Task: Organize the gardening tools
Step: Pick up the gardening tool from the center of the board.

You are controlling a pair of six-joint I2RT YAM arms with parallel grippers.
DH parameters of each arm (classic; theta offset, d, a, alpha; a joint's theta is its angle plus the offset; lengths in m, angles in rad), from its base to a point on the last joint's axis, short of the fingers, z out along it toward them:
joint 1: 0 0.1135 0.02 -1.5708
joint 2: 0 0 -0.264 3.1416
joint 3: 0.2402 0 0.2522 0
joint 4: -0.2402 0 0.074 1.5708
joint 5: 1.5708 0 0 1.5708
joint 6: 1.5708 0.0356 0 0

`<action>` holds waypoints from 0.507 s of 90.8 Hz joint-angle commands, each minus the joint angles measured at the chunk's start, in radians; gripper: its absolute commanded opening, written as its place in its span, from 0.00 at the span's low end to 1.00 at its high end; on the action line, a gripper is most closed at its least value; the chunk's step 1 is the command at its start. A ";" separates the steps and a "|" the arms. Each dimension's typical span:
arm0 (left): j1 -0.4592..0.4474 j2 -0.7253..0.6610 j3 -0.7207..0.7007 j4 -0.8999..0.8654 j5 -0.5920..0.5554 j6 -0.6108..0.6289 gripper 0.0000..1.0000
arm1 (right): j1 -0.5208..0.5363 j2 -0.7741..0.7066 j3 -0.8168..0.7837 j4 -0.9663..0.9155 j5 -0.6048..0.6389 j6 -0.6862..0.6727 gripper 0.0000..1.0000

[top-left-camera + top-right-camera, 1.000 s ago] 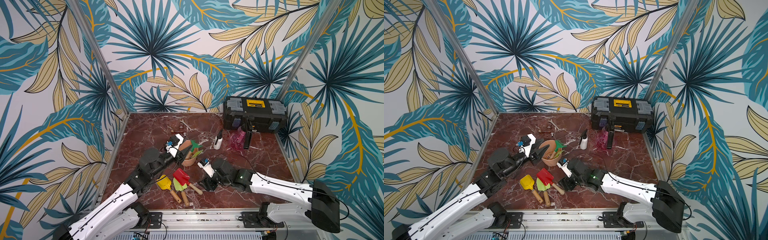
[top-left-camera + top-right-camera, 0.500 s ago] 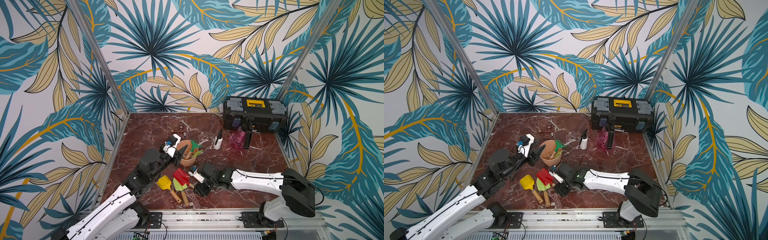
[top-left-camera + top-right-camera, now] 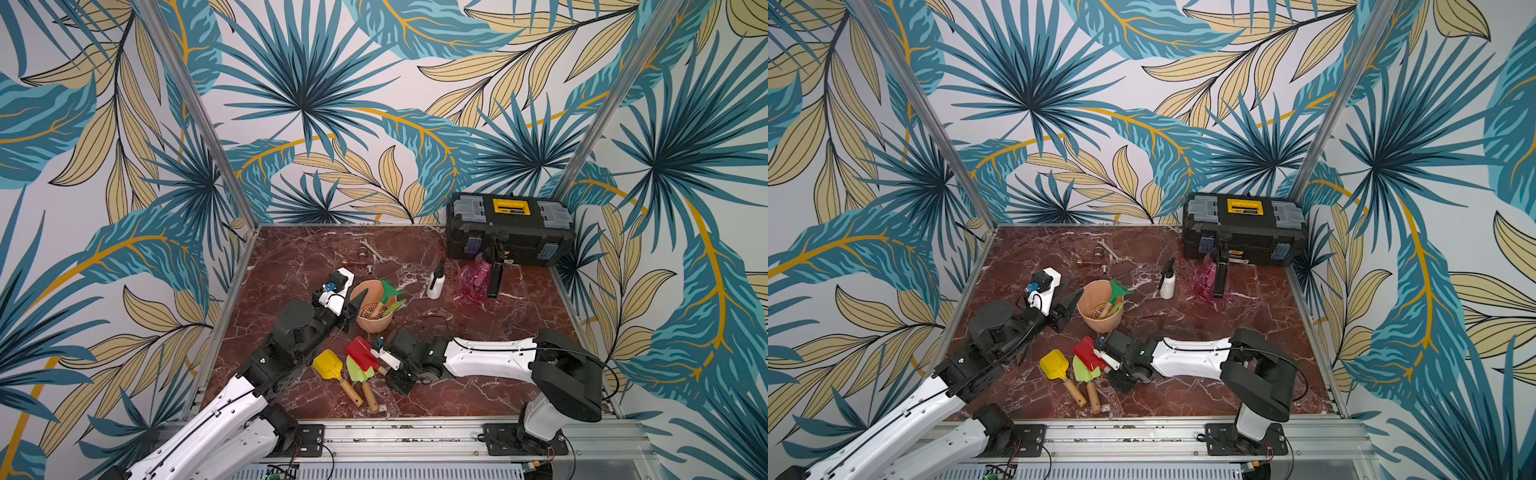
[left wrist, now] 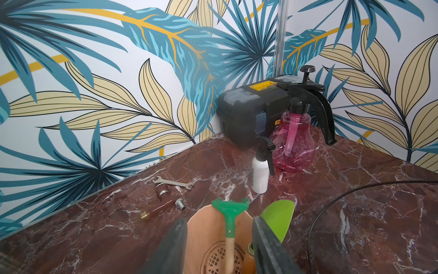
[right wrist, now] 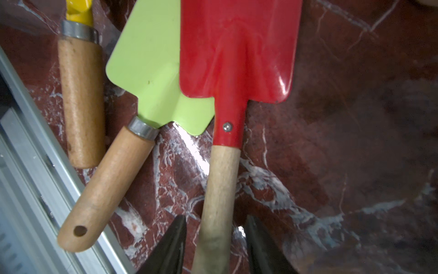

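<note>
right claw (image 5: pixel 215 220): came down from close beside the tool pile within the last second, jaws narrowing on the way; stood astride the wooden handle of the red trowel (image 3: pixel 361 353), a slim gap showing on either side. No clamp seen yet.
red trowel: position unchanged; lay flat, head lapped over the lime-green trowel (image 5: pixel 151 66); not lifted.
lime-green trowel: on the bench near the front rail, just beside the yellow trowel (image 3: pixel 328 365); both unmoved.
left claw (image 4: pixel 219 220): kept its station at the pot (image 3: pixel 376 326); jaws apart, held higher than the pot's mouth and clear of it.
pot: mid-bench, same spot; held the dark-green rake (image 4: pixel 228 208) and a second lime-green tool (image 4: pixel 278 218), heads up.
spray bottles: white spray bottle (image 3: pixel 435 286) and pink spray bottle (image 3: pixel 473 282) stood upright, side by side before the toolbox (image 3: pixel 509 232); unmoved, well apart from the pot.
excluded: wrench (image 3: pixel 371 248) and small fittings at the back of the bench.
reading: the one real change was the right arm's arrival on the red handle; judged the opening of a pick, likely bound for the pot.
outstanding: three trowels loose on the bench; two tools potted; bottles not yet handled.
caution: the red head overlay the lime-green one, so a lift might drag its neighbour.
</note>
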 commanded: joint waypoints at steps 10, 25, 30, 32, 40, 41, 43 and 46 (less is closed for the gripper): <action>0.007 -0.020 0.008 -0.027 -0.018 -0.006 0.48 | 0.005 0.011 0.016 -0.017 0.028 -0.004 0.32; 0.008 -0.023 0.015 -0.034 -0.022 -0.008 0.49 | 0.005 -0.020 0.008 -0.026 0.074 -0.001 0.21; 0.009 -0.023 0.021 -0.039 -0.024 -0.011 0.49 | 0.005 -0.043 -0.001 -0.022 0.098 -0.001 0.19; 0.009 -0.023 0.025 -0.042 -0.024 -0.012 0.49 | 0.004 -0.056 -0.006 -0.018 0.111 -0.001 0.17; 0.009 -0.023 0.042 -0.054 -0.028 -0.029 0.50 | 0.005 -0.118 -0.031 0.005 0.163 0.001 0.14; 0.009 -0.023 0.044 -0.056 -0.028 -0.032 0.50 | 0.005 -0.126 -0.035 0.009 0.170 0.000 0.14; 0.009 -0.023 0.051 -0.062 -0.028 -0.039 0.51 | 0.005 -0.145 -0.041 0.016 0.180 -0.001 0.13; 0.009 -0.023 0.059 -0.069 -0.026 -0.049 0.52 | 0.005 -0.173 -0.054 0.031 0.193 -0.002 0.13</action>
